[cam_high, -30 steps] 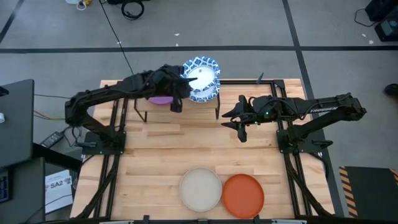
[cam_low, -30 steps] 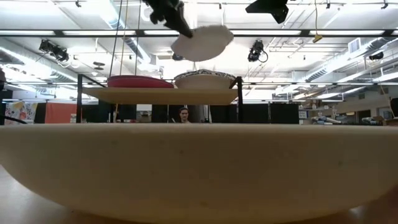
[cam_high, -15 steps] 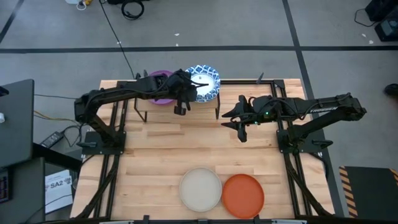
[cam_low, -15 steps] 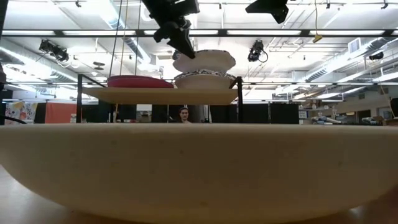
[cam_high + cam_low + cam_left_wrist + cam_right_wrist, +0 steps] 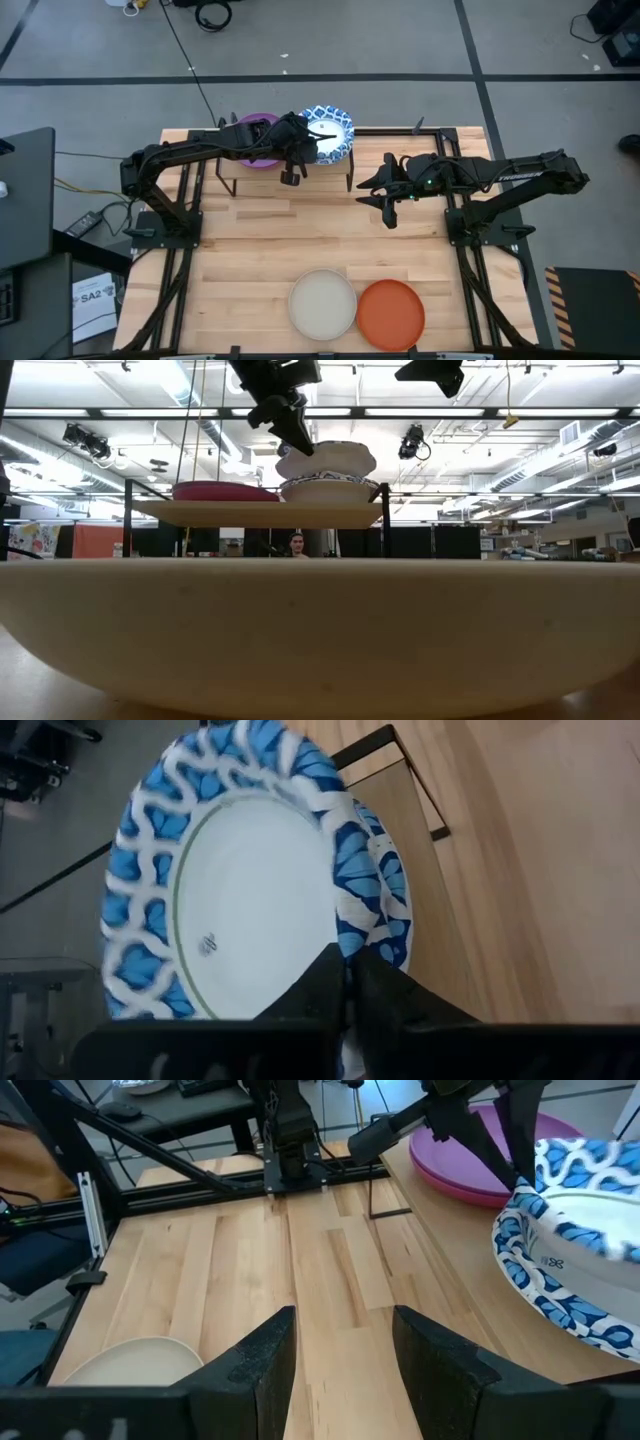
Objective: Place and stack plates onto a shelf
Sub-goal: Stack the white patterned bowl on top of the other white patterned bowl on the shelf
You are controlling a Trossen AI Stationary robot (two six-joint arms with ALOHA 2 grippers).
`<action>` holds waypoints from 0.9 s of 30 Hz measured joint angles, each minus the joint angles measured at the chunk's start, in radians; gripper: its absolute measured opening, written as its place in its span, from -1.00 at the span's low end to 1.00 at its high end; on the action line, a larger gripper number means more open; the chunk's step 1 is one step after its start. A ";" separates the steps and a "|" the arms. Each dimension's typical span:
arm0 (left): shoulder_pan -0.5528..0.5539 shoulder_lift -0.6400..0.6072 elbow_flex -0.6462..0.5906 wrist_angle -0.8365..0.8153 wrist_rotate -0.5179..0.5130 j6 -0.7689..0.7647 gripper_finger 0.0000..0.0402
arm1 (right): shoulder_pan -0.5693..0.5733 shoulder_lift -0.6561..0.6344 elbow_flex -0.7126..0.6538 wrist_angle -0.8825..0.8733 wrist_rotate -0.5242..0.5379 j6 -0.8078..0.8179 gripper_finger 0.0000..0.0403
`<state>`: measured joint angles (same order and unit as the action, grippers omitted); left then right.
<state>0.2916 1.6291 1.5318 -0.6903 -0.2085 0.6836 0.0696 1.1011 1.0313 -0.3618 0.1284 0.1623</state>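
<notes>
where the plank-topped table (image 5: 250, 250) spreads under both arms, the shelf (image 5: 240, 172) stands at its far edge and serves as the mark for all else. on the shelf's right half sits a stack of blue-rimmed plates (image 5: 330, 488), and just above that stack the left gripper (image 5: 303, 148) holds a blue-rimmed plate (image 5: 332, 130), its fingers (image 5: 345, 990) pinched tight on the plate's rim. in the low view this held plate (image 5: 326, 460) sits slightly tilted, close over the stack; whether it touches the plate below cannot be told. on the shelf's left half lies the purple plate (image 5: 256, 152), partly covered by the left arm, and in the low view a darker, reddish plate (image 5: 225, 491) shows at that same place.

the right gripper (image 5: 385, 203) hangs over bare table just to the right of the shelf, near its right legs, with its fingers (image 5: 255, 1355) spread apart and nothing between them.

well in front of the shelf, at the table's near edge, the beige plate (image 5: 323, 304) and the orange plate (image 5: 391, 313) lie side by side, touching or nearly so, the beige one on the left. the beige plate fills the foreground of the low view (image 5: 320, 630).

far behind the shelf, a person (image 5: 295, 544) shows in the room.
</notes>
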 joint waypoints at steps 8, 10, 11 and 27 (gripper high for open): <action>0.000 0.000 0.000 0.000 0.000 -0.071 -0.53 | 0.000 0.000 0.000 0.000 0.000 0.000 -0.14; 0.000 0.000 0.000 -0.001 0.000 -0.071 -0.44 | 0.000 0.000 0.000 0.000 0.000 0.000 -0.14; 0.000 0.000 0.000 -0.001 0.000 -0.071 -0.39 | 0.000 0.000 0.000 0.000 0.000 0.000 -0.14; -0.002 0.001 0.000 0.061 0.001 -0.088 -0.07 | 0.000 0.000 0.000 0.000 0.000 0.000 -0.14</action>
<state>0.2892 1.6306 1.5318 -0.6291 -0.2073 0.5955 0.0700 1.1011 1.0309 -0.3618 0.1281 0.1623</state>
